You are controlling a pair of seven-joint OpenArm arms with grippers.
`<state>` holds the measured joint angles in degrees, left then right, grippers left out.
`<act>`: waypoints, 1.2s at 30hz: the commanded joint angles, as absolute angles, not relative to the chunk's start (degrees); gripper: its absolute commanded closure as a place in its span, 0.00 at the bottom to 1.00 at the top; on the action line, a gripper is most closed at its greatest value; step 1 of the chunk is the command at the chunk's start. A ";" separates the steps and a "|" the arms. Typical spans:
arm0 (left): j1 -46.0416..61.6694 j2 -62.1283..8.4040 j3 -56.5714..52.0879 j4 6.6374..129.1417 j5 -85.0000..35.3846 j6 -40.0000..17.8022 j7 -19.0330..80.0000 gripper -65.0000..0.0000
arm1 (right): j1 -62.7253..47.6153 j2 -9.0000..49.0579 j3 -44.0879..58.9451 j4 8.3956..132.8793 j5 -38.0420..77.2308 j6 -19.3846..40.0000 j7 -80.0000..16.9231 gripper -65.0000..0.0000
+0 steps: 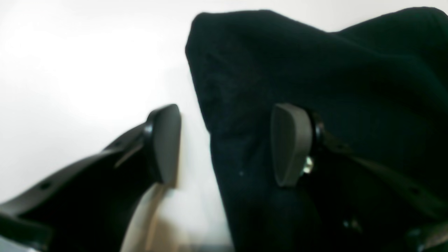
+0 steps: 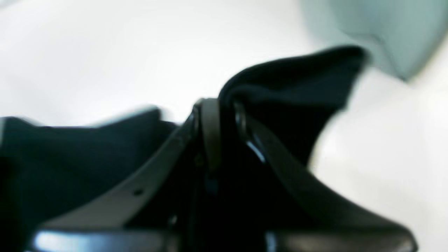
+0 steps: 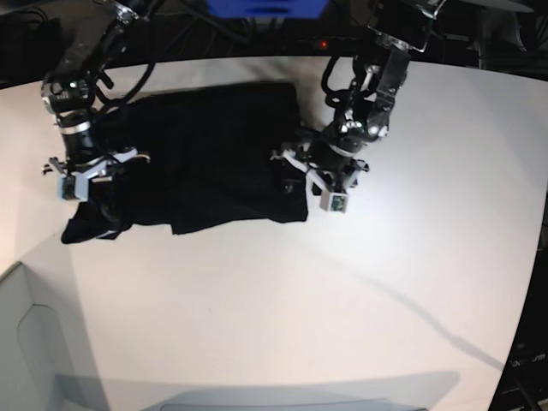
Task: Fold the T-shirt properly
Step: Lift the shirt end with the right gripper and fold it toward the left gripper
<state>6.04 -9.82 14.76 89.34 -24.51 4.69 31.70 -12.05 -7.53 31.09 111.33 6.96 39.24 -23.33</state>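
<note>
Right wrist view puts you closest to the work: your right hand [image 2: 224, 136] has its two dark pads pressed together on a pinched fold of the large black short-sleeved cloth T-shirt [image 2: 290, 91], and a peak of cloth stands up past the fingertips. Blur hides which part of the garment that fold is, whether sleeve, hem or shoulder.

From the left wrist view, your left hand [image 1: 224, 143] stands with its pads well apart and nothing gripped between them. One pad sits over bare white counter [image 1: 70, 70], the other over the shirt's edge [image 1: 315, 70], so the edge runs up through the gap. You cannot tell from here whether the pads touch the cloth or hang above it.

Farther out, the base view shows the T-shirt [image 3: 205, 154] lying as a broad dark mass across the far part of the white counter [image 3: 342, 300], the right hand [image 3: 86, 175] at one end and the left hand [image 3: 330, 175] at the other. Its outline is uneven, with a corner trailing toward the near side below the right hand. You should judge the fold as early or midway: the shirt looks partly gathered, not a tidy rectangle, so squaring and at least one further fold remain. Black on black hides all layers and creases, no print or label shows, and both arms cover the shirt's ends.
</note>
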 commanded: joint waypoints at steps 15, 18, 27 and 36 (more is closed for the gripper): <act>5.67 -10.15 14.64 89.89 -24.40 5.49 32.48 0.39 | -16.40 -5.41 -1.19 108.35 8.04 40.00 -21.58 1.00; 5.85 -10.07 14.64 90.15 -24.66 5.58 32.48 0.39 | -14.81 -4.53 -3.03 103.96 8.04 40.00 -21.58 1.00; 6.20 -10.07 14.55 90.68 -24.84 5.58 32.22 0.39 | -10.59 -4.79 -4.35 101.49 8.04 40.00 -22.02 1.00; 6.55 -10.15 14.55 93.58 -24.92 5.58 32.13 0.39 | -6.46 -4.70 -8.57 97.63 8.04 40.00 -22.11 1.00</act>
<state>6.96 -10.17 14.68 92.23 -24.64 5.85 33.12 -7.31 -4.32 -8.51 96.53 6.46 39.35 -24.05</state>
